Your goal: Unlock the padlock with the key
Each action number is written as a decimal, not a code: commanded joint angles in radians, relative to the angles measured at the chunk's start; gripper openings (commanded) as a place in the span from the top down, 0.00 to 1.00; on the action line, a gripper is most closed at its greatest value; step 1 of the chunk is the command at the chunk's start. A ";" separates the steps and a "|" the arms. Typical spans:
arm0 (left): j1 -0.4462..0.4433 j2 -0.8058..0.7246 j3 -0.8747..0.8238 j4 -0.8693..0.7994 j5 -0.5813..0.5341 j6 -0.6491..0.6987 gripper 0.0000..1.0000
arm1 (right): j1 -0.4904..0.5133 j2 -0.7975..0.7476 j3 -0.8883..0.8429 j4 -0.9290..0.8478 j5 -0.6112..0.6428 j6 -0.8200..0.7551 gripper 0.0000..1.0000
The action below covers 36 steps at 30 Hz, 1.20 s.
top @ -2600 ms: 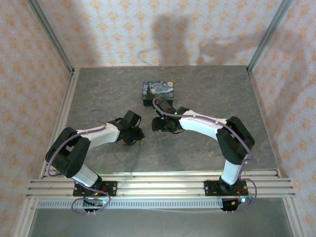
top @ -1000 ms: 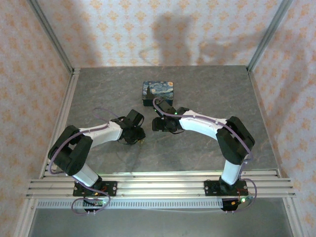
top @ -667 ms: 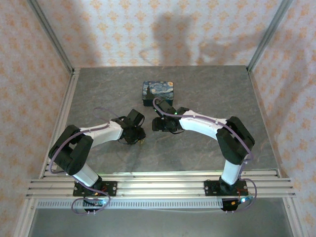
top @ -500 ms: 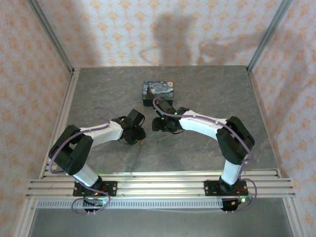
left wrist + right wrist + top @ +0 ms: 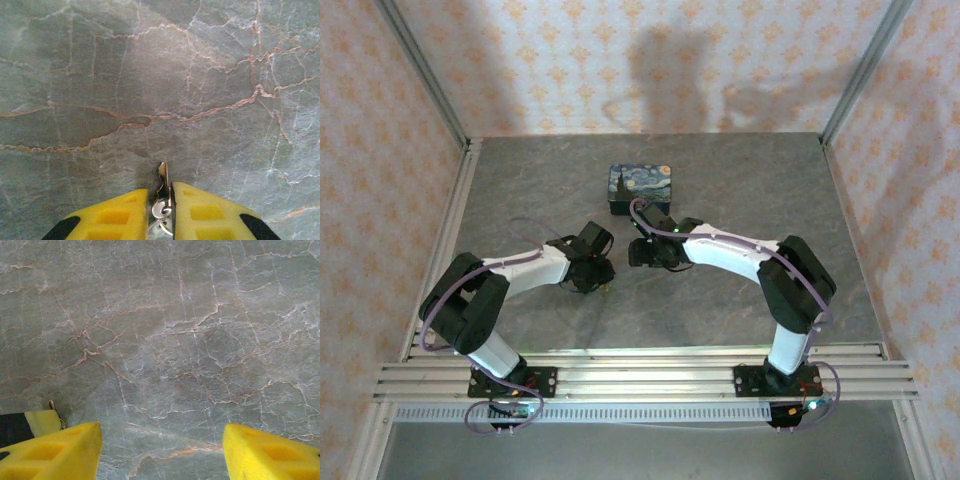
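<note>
Left jaws close around the key [image 5: 163,206] at lower centre, right jaws gape empty; next, likely, securing the padlock.

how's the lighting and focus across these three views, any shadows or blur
Top external view: large soft shadows darken the patterned back wall. Left wrist view: the small silvery key is fairly sharp between the left arm's yellow fingers, with shade over the upper left of the grey veined table. Right wrist view: even light, crisp veins, the right arm's yellow fingers cropped.
</note>
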 commanded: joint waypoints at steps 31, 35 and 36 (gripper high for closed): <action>-0.043 -0.020 0.016 0.100 0.013 0.191 1.00 | -0.001 0.011 -0.076 0.096 -0.045 0.064 0.36; -0.042 -0.043 0.011 0.119 0.007 0.232 1.00 | -0.027 -0.019 -0.114 0.135 -0.060 0.090 0.38; -0.041 -0.047 0.005 0.128 0.008 0.240 1.00 | -0.032 -0.025 -0.122 0.140 -0.064 0.095 0.38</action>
